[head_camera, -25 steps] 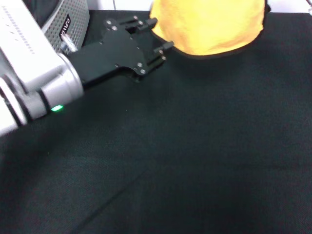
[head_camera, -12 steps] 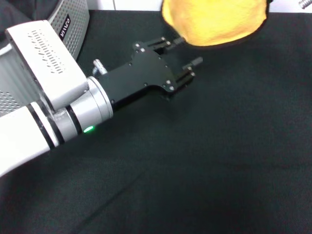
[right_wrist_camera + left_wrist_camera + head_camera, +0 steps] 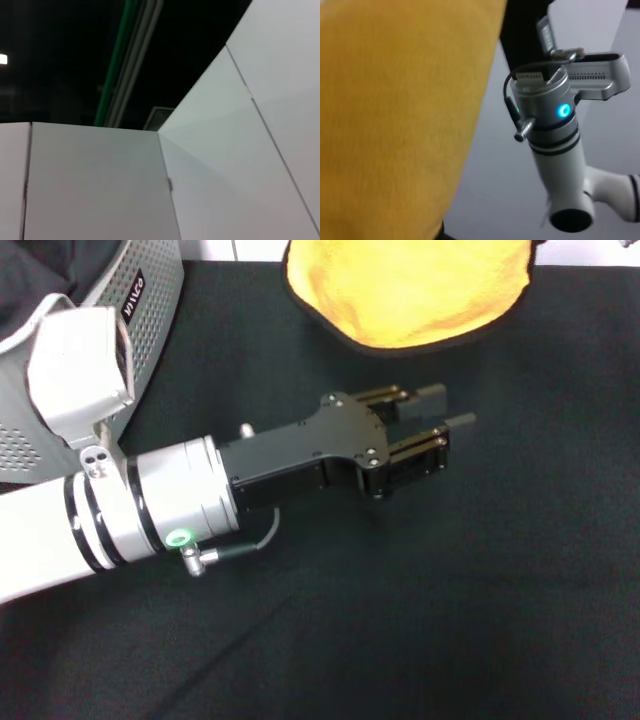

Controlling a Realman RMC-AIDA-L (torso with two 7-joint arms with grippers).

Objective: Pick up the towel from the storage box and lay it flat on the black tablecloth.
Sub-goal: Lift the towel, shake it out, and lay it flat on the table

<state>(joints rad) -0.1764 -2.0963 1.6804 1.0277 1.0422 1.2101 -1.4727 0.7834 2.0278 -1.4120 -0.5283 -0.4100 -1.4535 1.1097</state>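
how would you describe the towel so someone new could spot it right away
Start from the black tablecloth covering the table and look to its far edge, beyond the open left gripper. The towel hangs in the air there, the only bright yellow-orange thing, with dark edging.

White arm, silver wrist with green light, black left gripper, thin cable.

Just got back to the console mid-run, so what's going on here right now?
The towel, yellow-orange side up, hangs from the right gripper above the far part of the black tablecloth, out of the storage box at the far left. The left gripper hangs over bare cloth on the near side of the towel, jaws open and holding nothing. The right gripper is not in view.
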